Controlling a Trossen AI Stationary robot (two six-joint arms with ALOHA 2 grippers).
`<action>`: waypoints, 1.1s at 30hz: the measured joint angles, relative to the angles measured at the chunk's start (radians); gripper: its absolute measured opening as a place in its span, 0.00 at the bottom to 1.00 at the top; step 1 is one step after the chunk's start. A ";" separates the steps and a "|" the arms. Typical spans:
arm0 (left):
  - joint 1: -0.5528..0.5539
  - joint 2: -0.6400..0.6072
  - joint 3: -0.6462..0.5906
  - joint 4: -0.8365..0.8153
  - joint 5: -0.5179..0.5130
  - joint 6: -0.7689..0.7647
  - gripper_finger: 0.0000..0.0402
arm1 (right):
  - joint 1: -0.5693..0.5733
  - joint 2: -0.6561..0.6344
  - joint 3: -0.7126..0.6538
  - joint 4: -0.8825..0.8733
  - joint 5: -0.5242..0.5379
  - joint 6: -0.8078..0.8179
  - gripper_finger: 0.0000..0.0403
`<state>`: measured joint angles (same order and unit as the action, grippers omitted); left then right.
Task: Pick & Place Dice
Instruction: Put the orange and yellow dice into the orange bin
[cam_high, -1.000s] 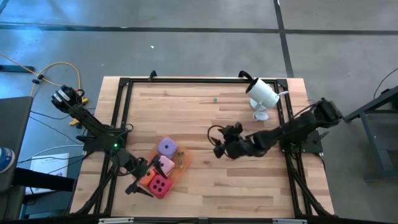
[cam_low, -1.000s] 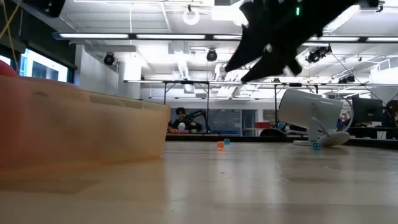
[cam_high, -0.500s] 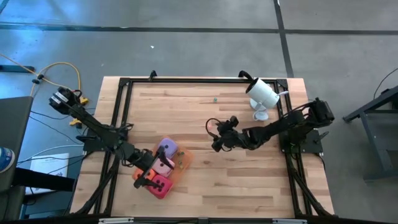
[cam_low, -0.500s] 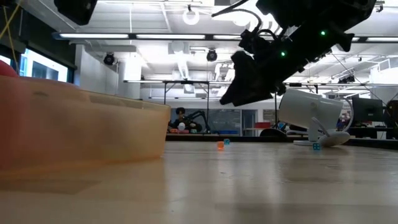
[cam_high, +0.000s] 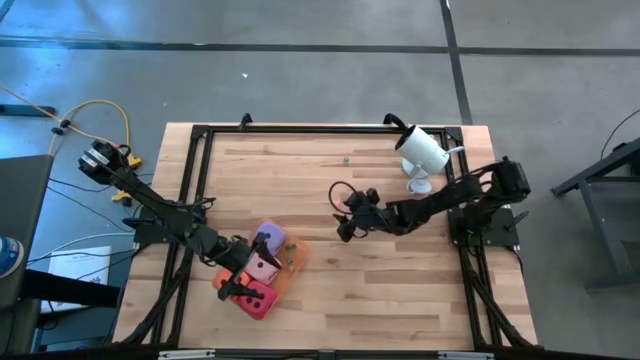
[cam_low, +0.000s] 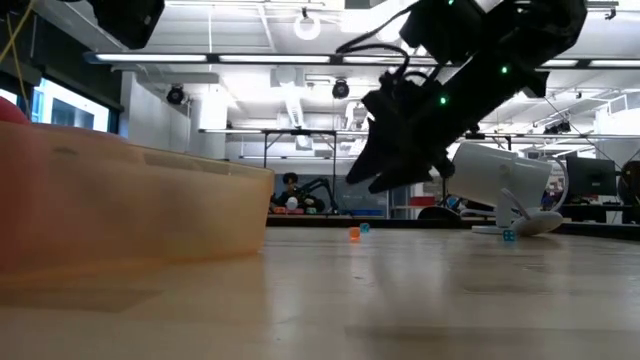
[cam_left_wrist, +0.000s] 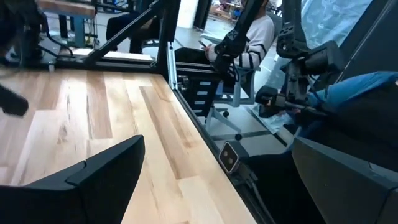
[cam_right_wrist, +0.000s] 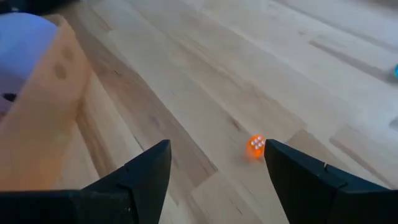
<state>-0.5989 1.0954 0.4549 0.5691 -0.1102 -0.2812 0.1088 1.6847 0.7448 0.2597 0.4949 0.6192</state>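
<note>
The left end effector (cam_high: 240, 280) is hovering over the flat orange tray (cam_high: 293, 258) at the counter's near-left, its fingers spread wide and holding nothing. The purple die (cam_high: 269, 237), light pink die (cam_high: 266, 267) and magenta die (cam_high: 258, 299) are sitting in that tray beside it. The right end effector (cam_high: 343, 228) is hanging mid-counter, open and empty, with a tiny orange die (cam_right_wrist: 255, 146) lying on the wooden counter (cam_high: 380, 290) just ahead between its fingers (cam_right_wrist: 134, 180). A white camera (cam_high: 421, 152) is standing at the far right. A seated person (cam_left_wrist: 252, 37) is showing beyond the counter.

no readable text, labels or numbers
</note>
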 joint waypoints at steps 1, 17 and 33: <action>0.003 0.000 0.000 0.003 -0.004 0.013 0.99 | 0.000 0.011 0.000 0.007 0.000 0.003 0.62; 0.078 0.010 0.000 0.011 -0.334 0.046 0.99 | -0.027 0.076 0.000 0.030 0.029 0.066 0.62; 0.065 0.098 0.001 0.148 -0.331 0.084 0.99 | -0.044 0.157 0.002 0.088 0.054 0.016 0.62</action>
<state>-0.5337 1.1931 0.4561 0.7171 -0.4408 -0.1967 0.0651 1.8420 0.7473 0.3480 0.5492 0.6348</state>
